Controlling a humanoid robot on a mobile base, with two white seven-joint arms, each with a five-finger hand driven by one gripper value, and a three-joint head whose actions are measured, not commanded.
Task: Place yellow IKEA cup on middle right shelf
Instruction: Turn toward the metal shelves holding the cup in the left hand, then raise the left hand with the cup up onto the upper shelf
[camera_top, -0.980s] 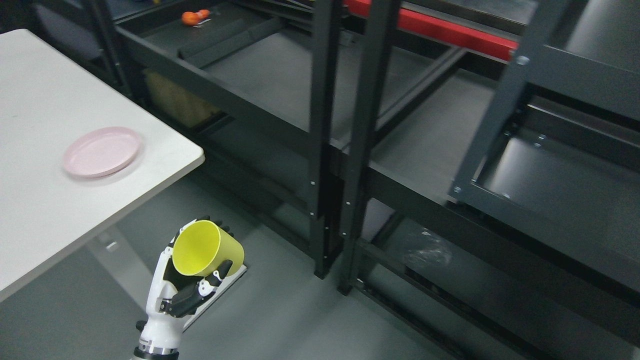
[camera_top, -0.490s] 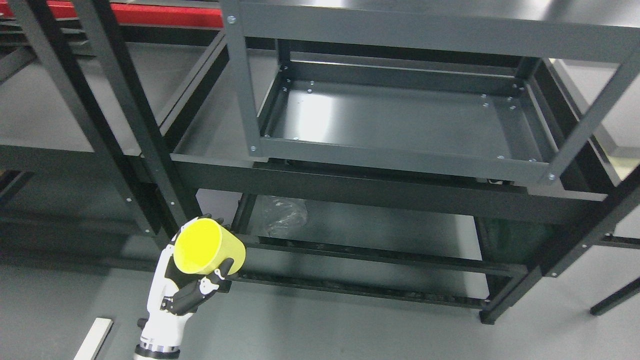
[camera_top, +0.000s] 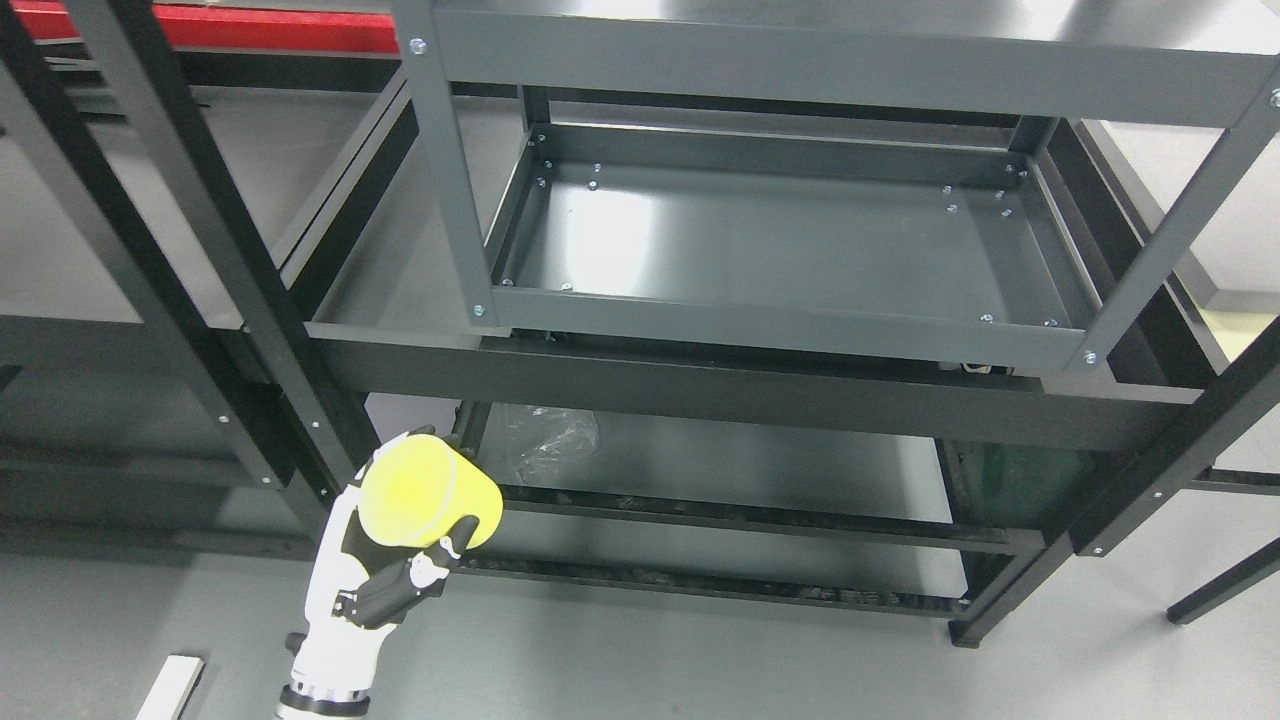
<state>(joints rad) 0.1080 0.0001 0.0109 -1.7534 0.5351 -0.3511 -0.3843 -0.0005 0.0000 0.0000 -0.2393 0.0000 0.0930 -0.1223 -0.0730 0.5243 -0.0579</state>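
Head view: left hand (camera_top: 375, 570) is gripping the yellow cup (camera_top: 430, 492).
Fingers: wrapping around the cup.
Cup: hovering below-left of the grey shelf (camera_top: 780, 330).

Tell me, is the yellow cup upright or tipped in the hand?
Tipped. The yellow cup lies tilted in the left hand, its round open mouth facing up toward the camera and its body slanting away to the right.
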